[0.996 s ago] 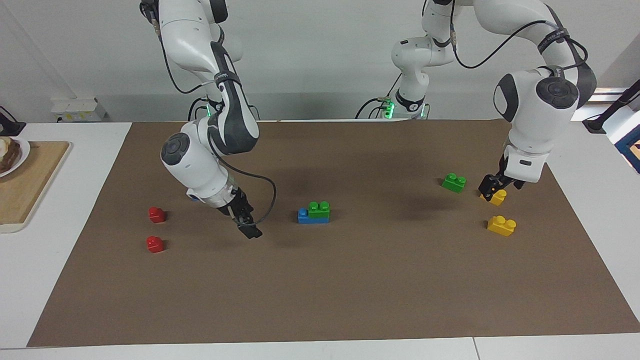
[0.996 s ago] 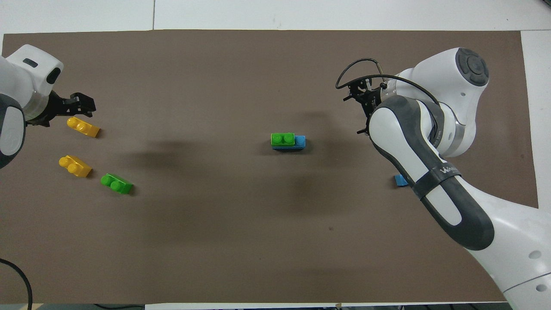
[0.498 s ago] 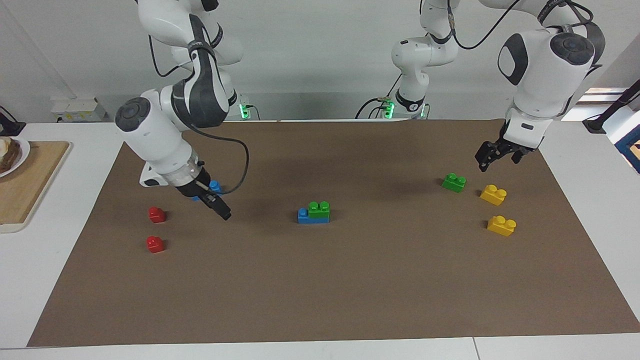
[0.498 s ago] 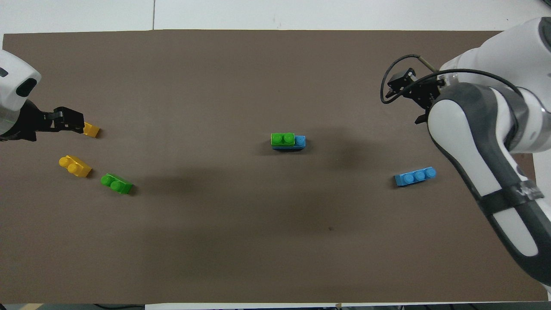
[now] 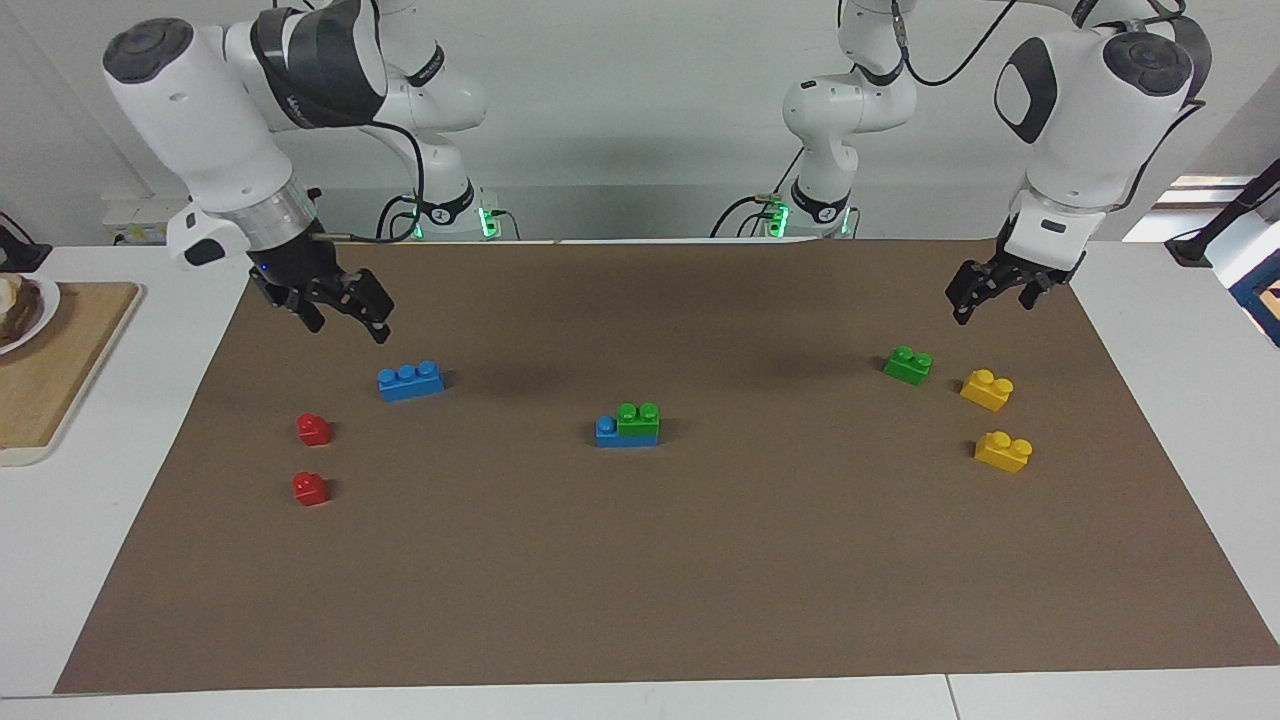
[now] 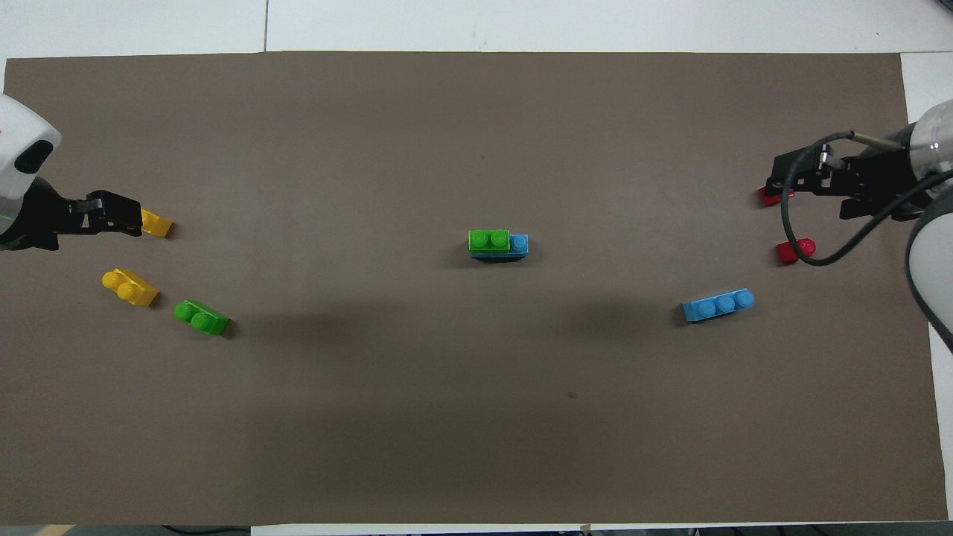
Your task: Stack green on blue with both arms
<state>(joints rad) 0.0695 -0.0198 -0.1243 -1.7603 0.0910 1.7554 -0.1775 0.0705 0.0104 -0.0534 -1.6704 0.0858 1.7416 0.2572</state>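
Note:
A green brick [image 5: 638,416] sits on a blue brick [image 5: 606,432] in the middle of the brown mat; the stack also shows in the overhead view [image 6: 489,240]. A second blue brick [image 5: 411,380] [image 6: 718,305] lies loose toward the right arm's end. A second green brick [image 5: 908,364] [image 6: 202,318] lies loose toward the left arm's end. My right gripper [image 5: 350,322] [image 6: 778,184] is open and empty, raised over the mat beside the loose blue brick. My left gripper [image 5: 990,303] [image 6: 115,213] is open and empty, raised over the mat beside the loose green brick.
Two yellow bricks [image 5: 987,389] [image 5: 1003,451] lie by the loose green brick. Two red bricks [image 5: 313,429] [image 5: 309,488] lie farther from the robots than the loose blue brick. A wooden board [image 5: 60,370] with a plate lies off the mat at the right arm's end.
My right gripper has risen and drawn back from beside the stack toward its own end, uncovering the loose blue brick. My left gripper has risen higher over the mat.

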